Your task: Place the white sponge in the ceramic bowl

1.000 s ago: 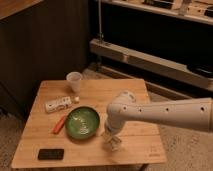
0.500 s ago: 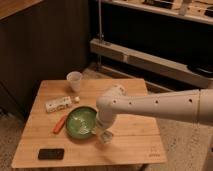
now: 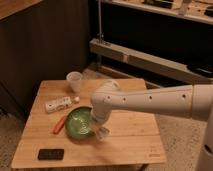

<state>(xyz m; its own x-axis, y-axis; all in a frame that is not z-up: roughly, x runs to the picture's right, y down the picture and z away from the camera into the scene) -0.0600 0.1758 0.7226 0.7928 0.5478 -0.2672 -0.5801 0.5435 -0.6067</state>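
Note:
The green ceramic bowl (image 3: pixel 78 123) sits on the left half of the wooden table (image 3: pixel 130 135). My gripper (image 3: pixel 101 131) hangs under the white arm (image 3: pixel 150 102) at the bowl's right rim, well above the table. A small pale pad, the white sponge (image 3: pixel 103 133), shows at the gripper's tip, shut in it. The arm's wrist hides part of the bowl's right edge.
A white cup (image 3: pixel 74 80) stands at the table's back left. A white printed carton (image 3: pixel 58 104) lies left of the bowl, with a small white bit (image 3: pixel 76 99) beside it. An orange stick-like item (image 3: pixel 59 124) lies against the bowl's left side. A black phone (image 3: pixel 51 154) lies at the front left.
The arm has moved a little left and up, carrying the gripper and the pale pad from just right of the bowl to the bowl's right rim.

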